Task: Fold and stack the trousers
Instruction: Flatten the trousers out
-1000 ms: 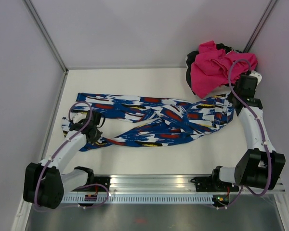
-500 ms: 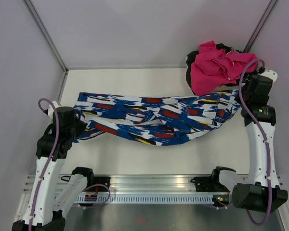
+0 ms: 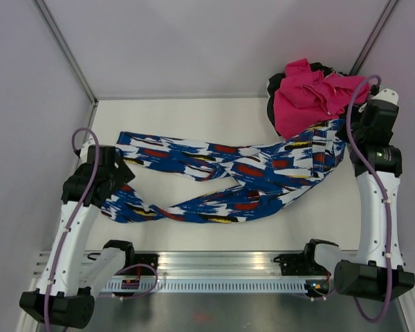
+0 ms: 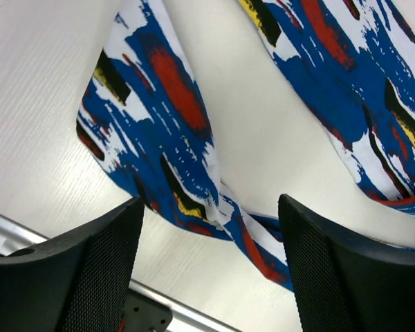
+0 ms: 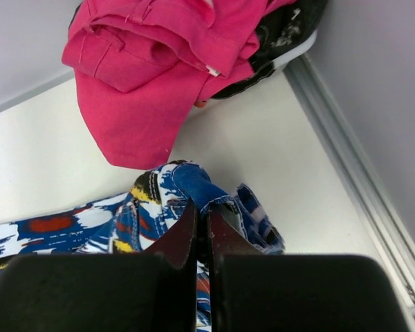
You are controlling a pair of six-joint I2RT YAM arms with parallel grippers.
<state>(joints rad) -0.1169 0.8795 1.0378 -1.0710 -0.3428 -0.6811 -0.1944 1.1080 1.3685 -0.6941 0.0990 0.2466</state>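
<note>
Trousers [image 3: 249, 169] are pinched by the raised right tool [image 5: 201, 211]; left tool [image 4: 209, 207] hovers agape.

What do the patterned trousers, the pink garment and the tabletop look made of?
The trousers look like thin matte printed cloth, maybe viscose or cotton: they drape limply and twist. The pink garment looks thicker, cotton-like, with stitched seams showing. The tabletop is white matte board with faint grain, probably laminate.

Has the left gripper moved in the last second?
Yes. The left gripper has shifted left, nearer the table's left edge, and opened, releasing the trousers.
</note>
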